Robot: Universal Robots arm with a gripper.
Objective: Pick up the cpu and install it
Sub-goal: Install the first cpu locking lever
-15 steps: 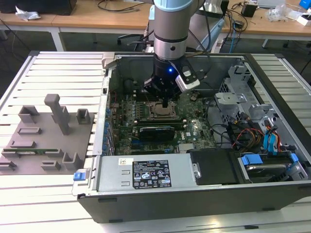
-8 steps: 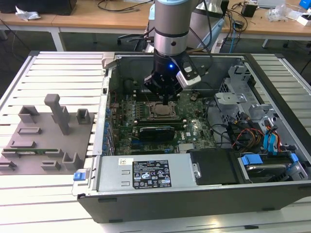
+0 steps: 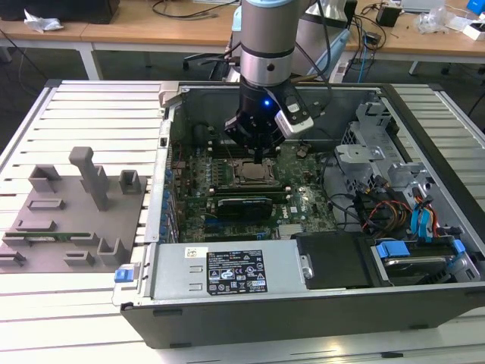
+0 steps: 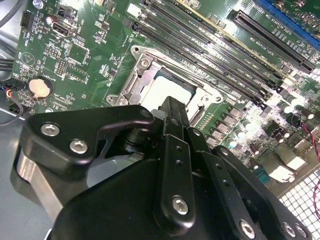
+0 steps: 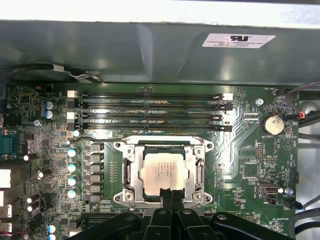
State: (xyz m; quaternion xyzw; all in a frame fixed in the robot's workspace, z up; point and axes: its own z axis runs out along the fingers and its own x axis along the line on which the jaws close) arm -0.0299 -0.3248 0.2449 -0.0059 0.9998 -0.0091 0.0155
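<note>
Tool (image 5: pixel 169 193) over one cpu (image 5: pixel 165 170) in socket (image 5: pixel 131 174); four memory slots (image 5: pixel 150 106)

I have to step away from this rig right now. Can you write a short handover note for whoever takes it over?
The black gripper is shut and holds nothing; its tips hang at one edge of the small square silvery-topped cpu.
The cpu lies flat inside the metal socket frame on the green motherboard.
Done: cpu picked up and set in the socket.
Left: I cannot tell whether it is fully seated or latched, so check that.
</note>
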